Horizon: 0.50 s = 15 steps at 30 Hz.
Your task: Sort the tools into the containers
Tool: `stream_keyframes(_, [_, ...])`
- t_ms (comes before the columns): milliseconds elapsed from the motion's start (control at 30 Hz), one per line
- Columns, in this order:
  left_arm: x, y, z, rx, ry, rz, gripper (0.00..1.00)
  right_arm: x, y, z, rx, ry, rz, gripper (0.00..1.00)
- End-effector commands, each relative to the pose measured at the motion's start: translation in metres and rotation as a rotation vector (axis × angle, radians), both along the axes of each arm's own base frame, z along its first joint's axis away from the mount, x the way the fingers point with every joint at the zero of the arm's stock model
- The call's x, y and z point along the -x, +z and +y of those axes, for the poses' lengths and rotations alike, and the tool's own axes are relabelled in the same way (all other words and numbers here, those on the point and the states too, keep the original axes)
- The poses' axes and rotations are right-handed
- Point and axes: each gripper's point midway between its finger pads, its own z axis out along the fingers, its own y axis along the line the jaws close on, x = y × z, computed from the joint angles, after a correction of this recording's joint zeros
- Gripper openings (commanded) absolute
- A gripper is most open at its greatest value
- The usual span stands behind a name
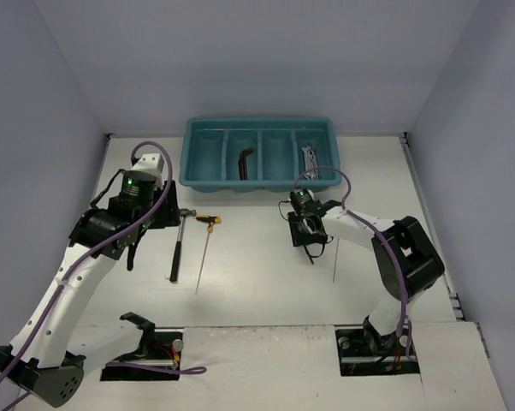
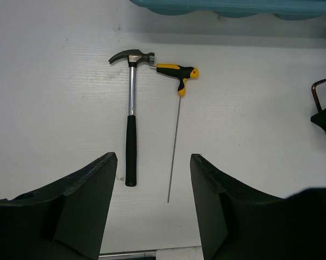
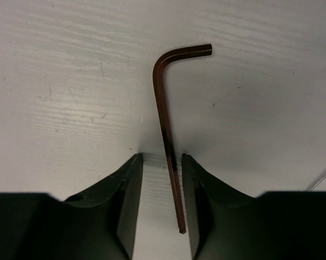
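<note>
The teal tray stands at the back with four compartments; a hex key lies in the second and a silver wrench in the fourth. A black-handled hammer and a yellow-black T-handle driver lie side by side on the table. My left gripper is open and empty, hovering short of them. My right gripper is down on the table, its jaws apart around the long leg of a reddish-brown hex key, which lies close to the right finger.
A thin steel shaft lies on the table just right of my right gripper. The tray's near rim shows at the top of the left wrist view. Walls enclose the table on three sides.
</note>
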Motion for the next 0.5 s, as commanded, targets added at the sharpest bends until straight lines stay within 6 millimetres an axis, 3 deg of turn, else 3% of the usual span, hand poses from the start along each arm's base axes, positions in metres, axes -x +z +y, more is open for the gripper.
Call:
stream_keyframes(0, [-0.003, 0.015, 0.005, 0.016, 0.02, -0.068, 0.53, 0.001, -0.011, 0.011, -0.043, 0.009, 0.035, 0.25])
stream_keyframes(67, [-0.001, 0.015, 0.005, 0.016, 0.02, -0.071, 0.53, 0.004, -0.014, 0.014, -0.048, 0.027, 0.049, 0.09])
stream_keyframes(167, [0.0, 0.015, 0.006, 0.017, 0.025, -0.076, 0.53, 0.006, -0.007, 0.03, -0.067, 0.079, 0.039, 0.0])
stream_keyframes(233, [-0.001, 0.015, 0.007, 0.016, 0.026, -0.075, 0.53, 0.004, 0.007, 0.049, -0.094, 0.12, 0.005, 0.0])
stream_keyframes(300, [-0.001, 0.015, 0.007, 0.01, 0.027, -0.074, 0.53, 0.005, 0.03, 0.077, -0.134, 0.172, -0.05, 0.0])
stream_keyframes(400, [0.0, 0.014, 0.008, 0.008, 0.027, -0.07, 0.53, -0.016, 0.097, 0.119, -0.238, 0.204, -0.203, 0.0])
stream_keyframes(467, [0.002, 0.012, 0.009, 0.005, 0.032, -0.066, 0.53, -0.032, 0.137, 0.135, -0.295, 0.181, -0.291, 0.0])
